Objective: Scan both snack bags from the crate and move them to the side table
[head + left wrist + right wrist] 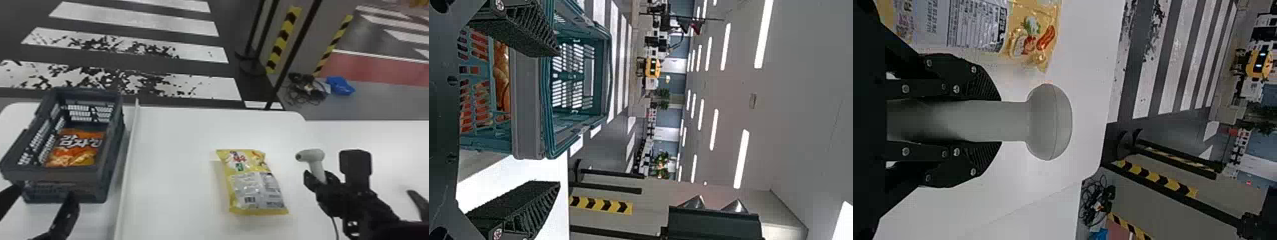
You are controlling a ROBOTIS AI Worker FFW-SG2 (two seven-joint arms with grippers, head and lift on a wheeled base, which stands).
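One bag (252, 182), seemingly beside right pincer (320, 177)

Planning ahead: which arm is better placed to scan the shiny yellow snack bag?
Right, likely: the right gripper holds the grey pistol-shaped scanner near the bag; the open left gripper is empty.

Head view: left gripper (46, 193) at 8 o'clock, cropped by frame edge. Orange snack bag (76, 148) at 9 o'clock, near end hidden behind crate (54, 175) wall. Scanner (314, 155) at 4 o'clock, lower handle hidden in right gripper (320, 181). Cable (335, 227) cut off, same direction. Yellow snack bag (973, 25) cropped, right wrist view; fine print too small.
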